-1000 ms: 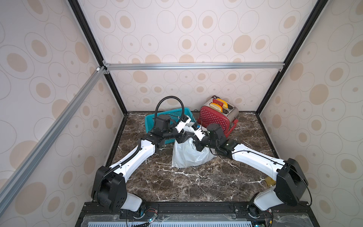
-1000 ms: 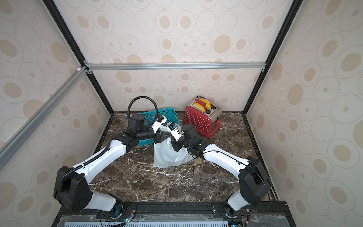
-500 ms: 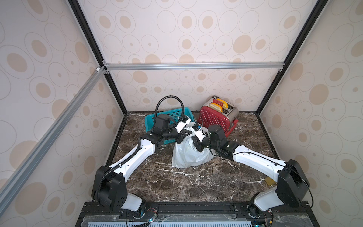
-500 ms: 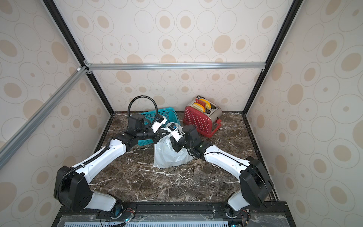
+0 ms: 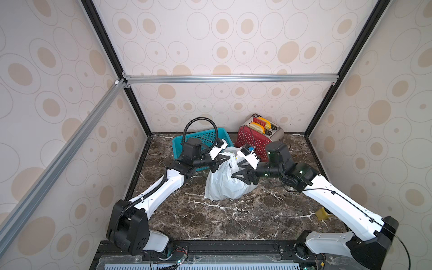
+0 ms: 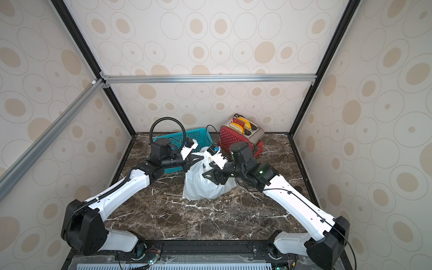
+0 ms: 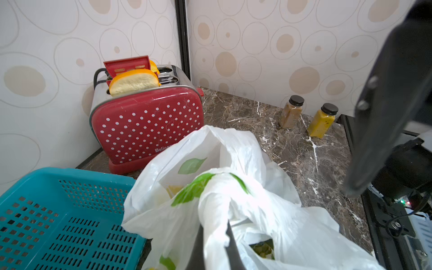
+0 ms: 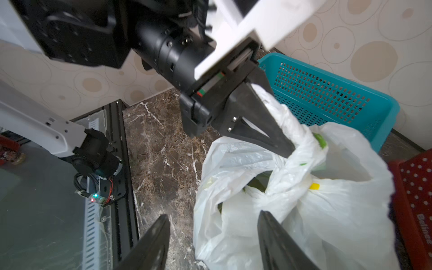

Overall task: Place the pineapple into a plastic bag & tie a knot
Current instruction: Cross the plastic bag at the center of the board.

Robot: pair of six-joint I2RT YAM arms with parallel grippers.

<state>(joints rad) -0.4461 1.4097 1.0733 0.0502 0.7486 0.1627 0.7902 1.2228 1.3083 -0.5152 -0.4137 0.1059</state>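
Since one second ago, the right claw (image 5: 237,169) has released the plastic bag (image 5: 222,187). Its jaws now stand wide, with nothing between them. In the right wrist view one of its fingers (image 8: 275,240) overlaps the bag wall and the other lies over the bare marble tabletop (image 8: 163,152). The left claw (image 8: 287,147) has closed narrow. It clamps a twisted white handle strand (image 7: 215,210) at the bag's top. The bag stands on the marble below and between the two claws, its mouth partly open. Whether a knot is formed cannot be told. A teal basket (image 5: 205,136) sits just behind the left claw. A red dotted toaster (image 5: 252,140) sits behind the right claw.
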